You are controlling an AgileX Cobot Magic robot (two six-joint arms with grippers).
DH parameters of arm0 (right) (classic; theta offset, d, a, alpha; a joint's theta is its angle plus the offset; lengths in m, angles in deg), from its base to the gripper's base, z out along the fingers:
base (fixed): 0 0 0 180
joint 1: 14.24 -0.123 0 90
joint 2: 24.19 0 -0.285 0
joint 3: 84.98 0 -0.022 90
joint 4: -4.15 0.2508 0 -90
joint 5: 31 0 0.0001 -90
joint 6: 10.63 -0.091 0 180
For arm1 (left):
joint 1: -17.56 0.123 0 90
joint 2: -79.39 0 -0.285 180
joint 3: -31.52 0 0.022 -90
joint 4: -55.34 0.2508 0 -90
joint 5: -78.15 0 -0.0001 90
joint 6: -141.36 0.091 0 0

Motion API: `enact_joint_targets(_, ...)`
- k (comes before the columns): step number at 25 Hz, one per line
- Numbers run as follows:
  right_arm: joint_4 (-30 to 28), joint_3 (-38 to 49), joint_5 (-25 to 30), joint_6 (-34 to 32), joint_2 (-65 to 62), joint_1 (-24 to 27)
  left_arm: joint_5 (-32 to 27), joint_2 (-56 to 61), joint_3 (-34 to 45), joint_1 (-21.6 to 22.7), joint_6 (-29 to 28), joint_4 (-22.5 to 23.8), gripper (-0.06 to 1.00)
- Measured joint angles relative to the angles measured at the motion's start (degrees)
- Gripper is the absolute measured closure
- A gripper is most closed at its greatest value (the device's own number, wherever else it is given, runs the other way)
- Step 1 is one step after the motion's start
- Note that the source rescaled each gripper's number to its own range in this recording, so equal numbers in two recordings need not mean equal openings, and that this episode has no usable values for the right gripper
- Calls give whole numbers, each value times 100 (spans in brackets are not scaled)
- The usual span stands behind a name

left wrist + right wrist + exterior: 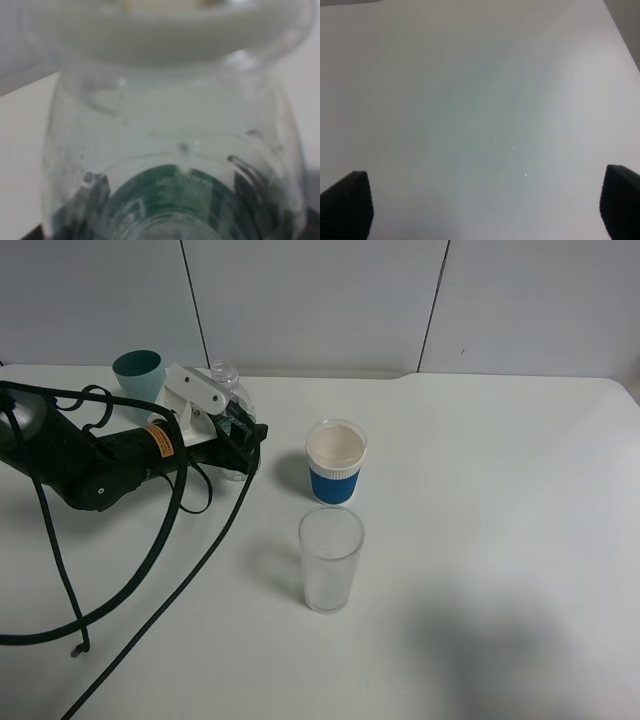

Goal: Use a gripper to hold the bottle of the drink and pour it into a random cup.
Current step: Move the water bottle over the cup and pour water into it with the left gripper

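Exterior high: bottle [225, 375] gripped; glass [331, 560] nr paper cup [336, 462]

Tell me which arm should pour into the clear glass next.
Left. The left gripper is shut on the bottle. The right gripper stands open over bare table, holding nothing.

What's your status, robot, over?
Left end effector shut on the bottle, upright by the teal tumbler. Right end effector open, holding nothing. Glass stands free; paper cup close behind it.
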Motion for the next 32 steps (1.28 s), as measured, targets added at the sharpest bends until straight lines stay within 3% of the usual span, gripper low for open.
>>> enact_joint_targets(10, 0, 0, 0, 0, 0, 0, -735, 588, 5, -3, 236, -4, 93)
enact_joint_targets(20, 0, 0, 0, 0, 0, 0, -1042, 1439, 145, -7, 657, 255, 93)
enact_joint_targets(23, 0, 0, 0, 0, 0, 0, -1042, 1661, 385, -96, 1189, -83, 93)
enact_joint_targets(32, 0, 0, 0, 0, 0, 0, -1042, 2385, 993, -723, 2894, -1668, 93)
